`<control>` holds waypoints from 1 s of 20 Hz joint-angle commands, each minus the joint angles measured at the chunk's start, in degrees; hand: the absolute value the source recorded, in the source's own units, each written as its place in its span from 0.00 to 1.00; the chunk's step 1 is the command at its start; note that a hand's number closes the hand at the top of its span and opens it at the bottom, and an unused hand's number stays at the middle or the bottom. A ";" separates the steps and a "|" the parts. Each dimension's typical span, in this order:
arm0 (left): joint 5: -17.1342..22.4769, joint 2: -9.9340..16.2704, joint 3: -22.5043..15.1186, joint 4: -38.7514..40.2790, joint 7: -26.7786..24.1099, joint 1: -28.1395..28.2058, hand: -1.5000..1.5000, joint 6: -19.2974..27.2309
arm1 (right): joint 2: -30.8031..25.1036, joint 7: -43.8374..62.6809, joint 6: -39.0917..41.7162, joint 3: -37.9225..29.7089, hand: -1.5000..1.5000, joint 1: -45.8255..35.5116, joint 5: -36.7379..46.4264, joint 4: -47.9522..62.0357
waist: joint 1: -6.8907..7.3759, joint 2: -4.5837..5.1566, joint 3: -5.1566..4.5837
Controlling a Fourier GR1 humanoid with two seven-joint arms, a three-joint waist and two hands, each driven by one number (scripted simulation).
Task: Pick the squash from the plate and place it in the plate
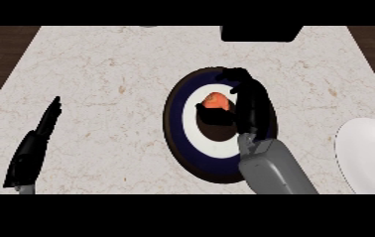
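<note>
An orange squash [215, 101] lies near the middle of a dark navy plate [180, 137] with a white ring round its dark brown centre. My right hand [247, 102] hangs over the plate's right half, with its thumb and fingers curled round the squash from the right and below. Part of the squash is hidden by the hand. A white plate [357, 154] shows at the right edge, partly cut off. My left hand [35, 142] rests at the lower left with straight fingers pointing up, far from both plates.
A black box-shaped object [261, 32] stands at the counter's far edge, behind the navy plate. The pale marble counter [110, 82] runs wide to the left, with dark wood beyond its left and right edges.
</note>
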 commanded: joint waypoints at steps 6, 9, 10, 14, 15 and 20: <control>-2.57 -2.53 0.30 2.16 -1.29 -0.81 0.50 1.27 | 0.95 -2.28 -14.19 -0.72 0.00 -3.26 -3.40 -0.22 | -0.79 -0.17 -0.01; -1.19 -1.11 1.11 -3.12 0.61 3.31 0.50 -0.26 | 0.95 -8.41 -19.14 -4.52 0.00 5.27 -5.07 -5.83 | -1.00 -0.35 0.06; 0.80 1.42 3.61 -2.89 1.99 1.26 0.50 -2.27 | 0.96 -6.97 -21.22 -4.64 0.00 5.75 -3.97 -7.33 | -1.19 -0.38 0.05; -2.63 -2.95 0.34 -0.43 -0.09 2.16 0.50 0.61 | -1.42 -12.24 -22.32 -9.43 0.00 12.02 -10.99 -12.93 | -1.38 -0.25 0.04; -2.35 -2.97 1.09 1.60 -2.17 1.28 0.50 0.70 | -3.87 -12.60 -20.38 -11.70 0.00 12.97 -14.91 -16.35 | -1.68 -0.25 0.04; -1.92 -1.47 1.75 -2.54 0.87 2.28 0.50 -0.59 | -4.99 -33.01 -22.51 -13.34 0.00 25.39 -34.92 -21.83 | -1.32 -0.18 0.20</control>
